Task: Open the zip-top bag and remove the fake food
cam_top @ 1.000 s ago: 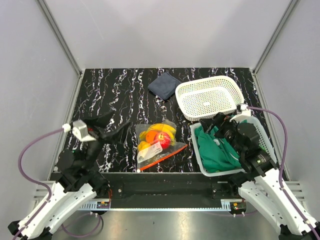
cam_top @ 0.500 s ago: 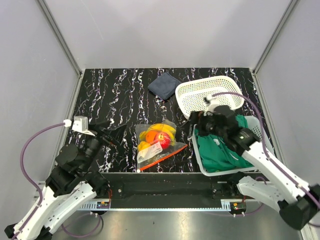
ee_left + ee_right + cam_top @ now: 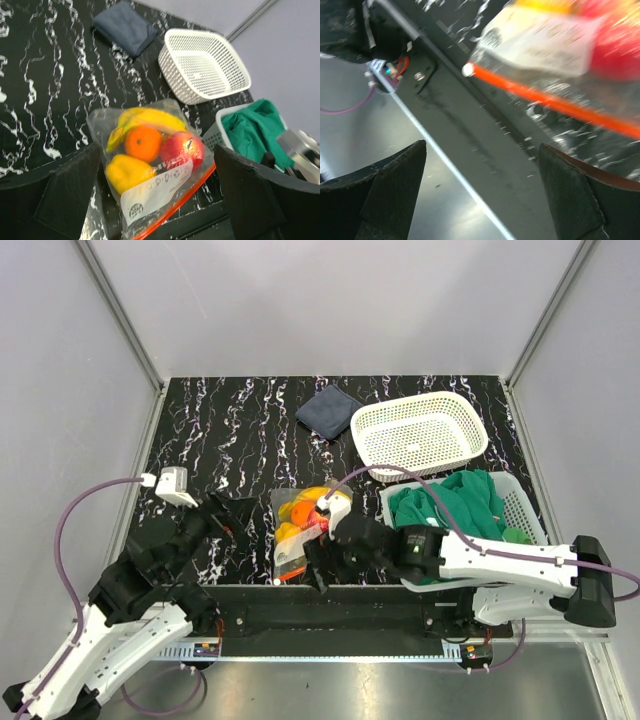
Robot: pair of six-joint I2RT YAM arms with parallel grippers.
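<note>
Blue cloth (image 3: 329, 411) beside white basket (image 3: 418, 433); green cloth (image 3: 452, 508) in second basket (image 3: 514, 503).

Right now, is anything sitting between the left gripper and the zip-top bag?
Nothing visible. Only bare table lies between the open left gripper and the zip-top bag, which shows unobstructed in the left wrist view. The right gripper, also open, is over the bag's near zip-strip edge, so that side is crowded.

A: We note bare black marbled tabletop (image 3: 230, 430) left of and behind the clear zip-top bag with red-orange strip (image 3: 290, 540).
B: We find the right gripper (image 3: 318, 562) and its arm covering the bag's near right side; two white perforated plastic baskets (image 3: 418, 435) crowd farther right.
</note>
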